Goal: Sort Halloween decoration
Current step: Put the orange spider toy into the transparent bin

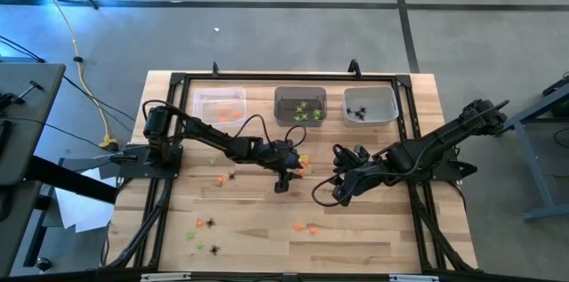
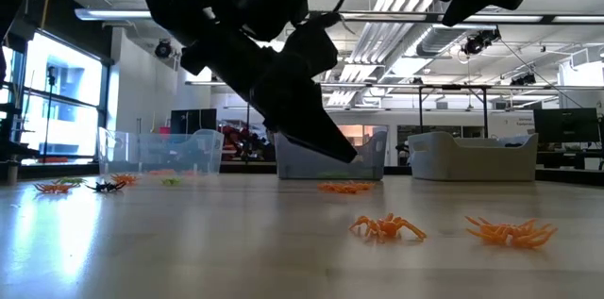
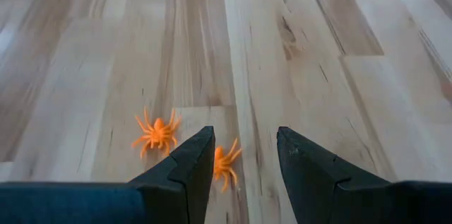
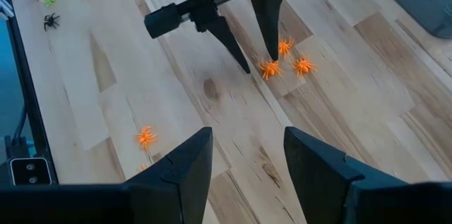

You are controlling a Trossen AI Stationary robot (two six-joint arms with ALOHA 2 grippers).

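High view: three translucent bins sit in a row at the table's far edge. The left bin [image 1: 220, 106] holds orange bits, the middle bin [image 1: 300, 106] lime-green ones, the right bin [image 1: 370, 105] black spiders. No writing or label can be read anywhere.

The left gripper [image 1: 283, 179] is at the table's centre, just beside a few orange spiders [image 1: 303, 163]. The right gripper [image 1: 327, 195] hangs close by to its right, fingers apart and empty.

More trinkets lie loose: a black spider [image 1: 232, 175] left of centre, a mixed orange, green and black cluster [image 1: 204, 234] near the front left, and an orange pair [image 1: 307, 227] toward the front.

Left wrist view alone shows the fine detail: the left gripper's [image 3: 246, 155] fingers stand apart, one orange spider [image 3: 224, 165] partly behind one fingertip, another [image 3: 157, 133] just outside it.

Right wrist view shows the right gripper [image 4: 247, 148] open above bare wood, with the left gripper's [image 4: 257, 63] tips down by three orange spiders [image 4: 285, 59].

Low view shows the arm [image 2: 274, 73] tilted above the table, two orange spiders [image 2: 387, 227] nearest the camera.
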